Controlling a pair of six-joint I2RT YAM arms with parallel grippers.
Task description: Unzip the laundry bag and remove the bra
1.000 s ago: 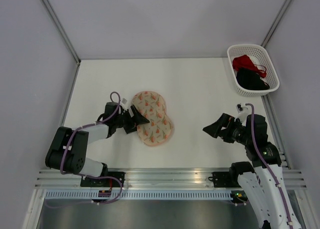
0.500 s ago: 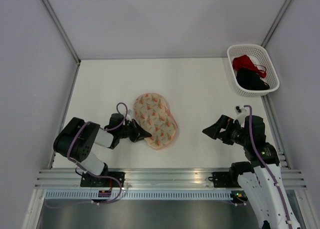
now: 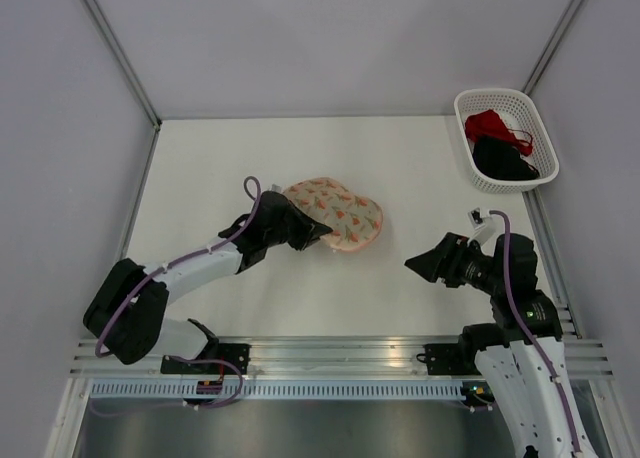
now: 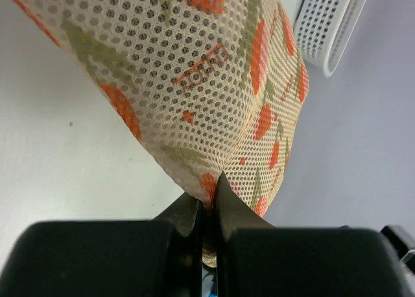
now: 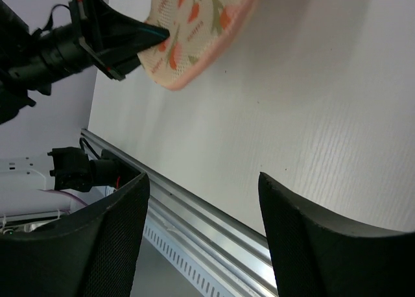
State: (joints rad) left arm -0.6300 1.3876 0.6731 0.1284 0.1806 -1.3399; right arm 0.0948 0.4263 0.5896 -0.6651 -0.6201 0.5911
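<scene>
Laundry bag (image 3: 342, 210) seen near centre of table (image 3: 220, 158), printed side up, gripped end lifted. Edge at bag's 8 o'clock pinched between pressed-together fingers (image 4: 237, 213) of left gripper (image 3: 320, 236). Right gripper (image 3: 413, 262) held at bag's 4 o'clock, well apart, fingers (image 5: 97, 245) spread, nothing held. White basket (image 3: 470, 103) at bag's 2 o'clock; red garment (image 3: 488, 126) and black garment (image 3: 503, 161) contained.
</scene>
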